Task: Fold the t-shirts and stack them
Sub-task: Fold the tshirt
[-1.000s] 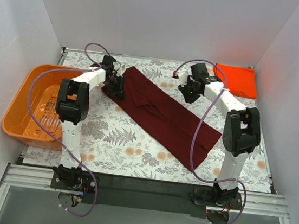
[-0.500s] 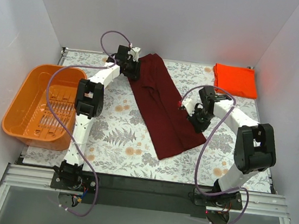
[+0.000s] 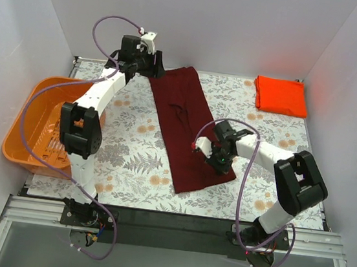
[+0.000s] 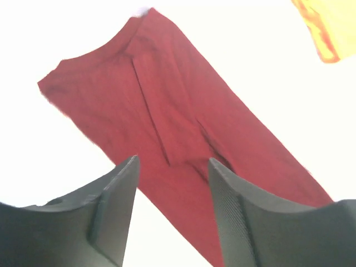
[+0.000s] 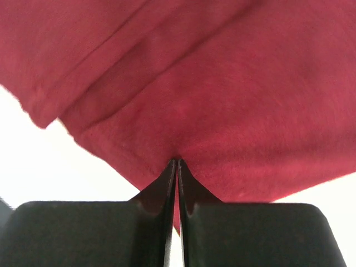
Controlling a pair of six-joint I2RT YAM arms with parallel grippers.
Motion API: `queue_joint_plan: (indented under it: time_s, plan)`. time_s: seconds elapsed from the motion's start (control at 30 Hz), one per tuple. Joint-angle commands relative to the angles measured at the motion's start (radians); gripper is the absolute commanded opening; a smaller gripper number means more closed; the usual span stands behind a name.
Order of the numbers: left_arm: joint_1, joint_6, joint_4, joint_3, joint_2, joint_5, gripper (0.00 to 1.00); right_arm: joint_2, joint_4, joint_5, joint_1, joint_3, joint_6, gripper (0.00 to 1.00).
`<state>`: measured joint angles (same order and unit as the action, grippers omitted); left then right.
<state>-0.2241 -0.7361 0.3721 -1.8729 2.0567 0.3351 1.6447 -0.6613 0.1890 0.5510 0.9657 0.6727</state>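
The dark maroon t-shirt (image 3: 181,114) lies as a long narrow strip running from the back centre toward the near right. In the left wrist view the maroon t-shirt (image 4: 167,128) spreads out below my left gripper (image 4: 172,167), which is open with nothing between its fingers. From above, the left gripper (image 3: 156,62) hangs raised by the strip's far end. My right gripper (image 3: 216,159) sits low at the strip's near right edge. Its jaws are shut, pinching a pucker of maroon cloth (image 5: 233,100) at the right gripper (image 5: 177,161). The orange-red t-shirt (image 3: 281,95) is a folded rectangle at the back right, and an edge of this orange-red t-shirt (image 4: 328,28) shows in the left wrist view.
An orange plastic basket (image 3: 26,128) stands at the left edge of the flower-patterned table cover (image 3: 129,160). White walls close in the back and both sides. The arm cables loop over the table.
The maroon strip has swung from a diagonal to nearly lengthwise. My left gripper opened, let go of the far end and rose toward the back. The right gripper moved nearer and closed on the cloth.
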Motion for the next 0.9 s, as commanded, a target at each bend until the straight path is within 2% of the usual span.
queue_joint_plan:
  time_s: [0.0,0.03,0.1,0.17,0.27,0.37,0.4,0.53,0.57,0.67,0.87]
  plan:
    - [0.0,0.006,0.063,0.141,-0.134,0.086,0.53,0.004,-0.021,0.142,0.168,-0.094,-0.099,0.08]
    - [-0.001,0.004,0.067,0.211,-0.176,0.105,0.57,-0.008,-0.023,0.165,0.202,-0.099,-0.12,0.08]
    - [-0.009,-0.008,0.089,0.265,-0.202,0.12,0.57,-0.022,-0.031,0.199,0.315,-0.082,-0.128,0.08]
    - [-0.04,0.007,0.126,0.316,-0.216,0.102,0.53,-0.057,-0.029,0.304,0.36,-0.056,-0.153,0.08]
    - [-0.061,0.012,0.165,0.368,-0.224,0.09,0.48,-0.083,-0.04,0.377,0.372,0.036,-0.177,0.09]
    - [-0.061,0.01,0.172,0.374,-0.196,0.081,0.41,-0.106,-0.038,0.359,0.313,0.126,-0.176,0.11]
    - [-0.061,0.009,0.174,0.365,-0.184,0.079,0.41,-0.108,-0.035,0.349,0.253,0.152,-0.167,0.11]
    - [-0.061,-0.012,0.168,0.336,-0.106,0.087,0.38,0.013,-0.011,0.282,0.078,0.318,-0.197,0.13]
    - [-0.06,-0.019,0.168,0.328,-0.087,0.081,0.37,0.05,0.008,0.232,0.031,0.403,-0.209,0.12]
    - [-0.061,-0.032,0.165,0.285,-0.015,0.065,0.33,0.167,0.089,0.167,-0.029,0.523,-0.288,0.09]
    - [-0.061,-0.034,0.168,0.216,0.078,0.044,0.29,0.381,0.186,0.009,-0.055,0.7,-0.383,0.06]
